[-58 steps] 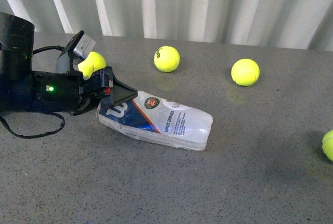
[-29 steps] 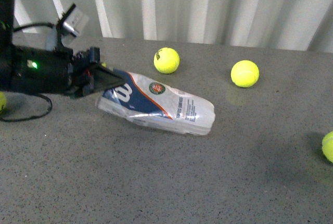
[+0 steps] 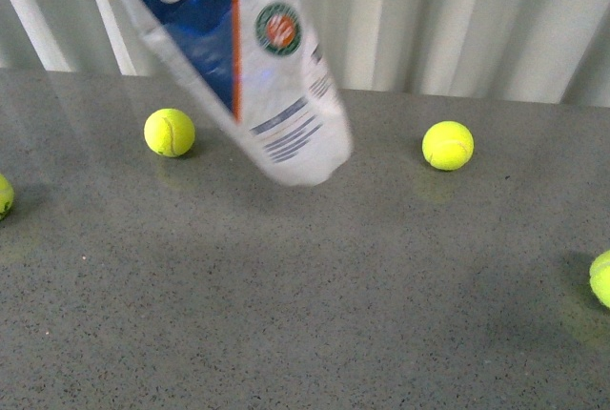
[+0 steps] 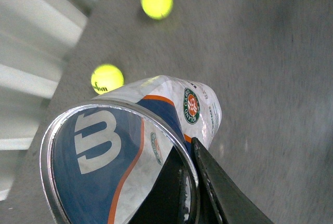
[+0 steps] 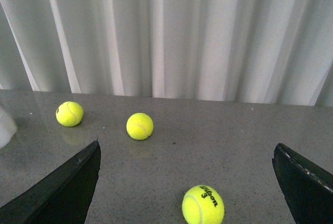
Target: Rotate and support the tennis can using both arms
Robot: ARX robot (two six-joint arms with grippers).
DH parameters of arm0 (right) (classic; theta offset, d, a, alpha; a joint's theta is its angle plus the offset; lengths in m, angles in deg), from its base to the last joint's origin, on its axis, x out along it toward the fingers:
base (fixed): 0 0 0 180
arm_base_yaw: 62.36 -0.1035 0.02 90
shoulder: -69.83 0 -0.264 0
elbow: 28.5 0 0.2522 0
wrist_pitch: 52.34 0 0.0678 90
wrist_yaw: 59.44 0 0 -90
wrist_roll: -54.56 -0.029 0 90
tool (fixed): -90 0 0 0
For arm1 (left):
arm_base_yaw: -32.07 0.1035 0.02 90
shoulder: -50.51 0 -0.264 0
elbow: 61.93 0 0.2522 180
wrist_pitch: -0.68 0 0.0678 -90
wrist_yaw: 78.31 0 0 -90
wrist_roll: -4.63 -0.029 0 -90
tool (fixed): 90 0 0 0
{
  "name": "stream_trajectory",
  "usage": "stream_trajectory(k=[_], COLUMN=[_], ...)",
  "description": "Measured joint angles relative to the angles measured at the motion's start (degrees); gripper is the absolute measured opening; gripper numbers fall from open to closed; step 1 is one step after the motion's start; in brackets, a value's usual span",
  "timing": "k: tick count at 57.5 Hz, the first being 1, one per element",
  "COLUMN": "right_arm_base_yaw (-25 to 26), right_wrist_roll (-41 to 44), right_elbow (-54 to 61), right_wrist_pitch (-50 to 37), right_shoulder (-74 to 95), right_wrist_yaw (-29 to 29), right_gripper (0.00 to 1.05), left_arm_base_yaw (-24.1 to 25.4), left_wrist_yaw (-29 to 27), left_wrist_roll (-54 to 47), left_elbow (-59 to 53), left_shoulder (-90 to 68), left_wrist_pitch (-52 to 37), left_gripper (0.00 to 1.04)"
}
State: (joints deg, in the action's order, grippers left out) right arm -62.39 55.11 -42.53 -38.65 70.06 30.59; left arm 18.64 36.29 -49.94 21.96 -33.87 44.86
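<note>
tennis can (image 3: pixel 238 57), clear plastic tube, blue-and-white label, orange stripe: position? (mk)

front view: it hangs tilted over the grey speckled table (image 3: pixel 286 334). open end is up and out of frame at far left, closed base is low near the middle. base looks clear of the surface, can't be sure. (jr)

grip on it? (mk)

left claw (image 4: pixel 190 182) is clamped on the metal rim, one black finger outside the wall, the other seen darkly through the plastic inside. can appears empty. (jr)

right side? (mk)

right claw (image 5: pixel 184 177) is spread wide with nothing between its fingers, over the right part of the table, well apart from the can. (jr)

clutter? (mk)

yellow-green tennis balls loose on the table: one left of the can (image 3: pixel 170 133), one right of it (image 3: pixel 448 145), two more at the left and right edges. white pleated curtain (image 3: pixel 457 19) behind. (jr)

step in hand? (mk)

judgement: rotate. can is held by one edge only, slanted, not upright. support not yet begun. next move calls for the right claw to travel left, passing the right ball, and meet the lower body or base. a rim pinch alone may let it swing or slip. (jr)
</note>
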Motion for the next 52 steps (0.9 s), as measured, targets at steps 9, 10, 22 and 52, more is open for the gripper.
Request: stream_trajectory(k=[9,10,22,52], right_arm_base_yaw=[0.00,0.00,0.00,0.00], right_wrist_roll=[0.00,0.00,0.00,0.00], right_elbow=[0.00,0.00,0.00,0.00], right_wrist_pitch=[0.00,0.00,0.00,0.00], right_shoulder=[0.00,0.00,0.00,0.00], right_wrist_yaw=[0.00,0.00,0.00,0.02], right_gripper=[0.97,0.97,0.97,0.97], left_arm_base_yaw=[-3.45,-3.67,-7.78,-9.62], left_wrist_yaw=[-10.91,-11.76,-15.78,-13.84], left_wrist_roll=[-20.74,-21.66,-27.96,-26.71], left_elbow=[0.90,0.83,0.59,-1.64], left_shoulder=[-4.57,-4.83,-9.49,-12.83], left_wrist_pitch=[4.07,3.65,0.52,-0.76], left_gripper=[0.04,0.04,0.04,0.04])
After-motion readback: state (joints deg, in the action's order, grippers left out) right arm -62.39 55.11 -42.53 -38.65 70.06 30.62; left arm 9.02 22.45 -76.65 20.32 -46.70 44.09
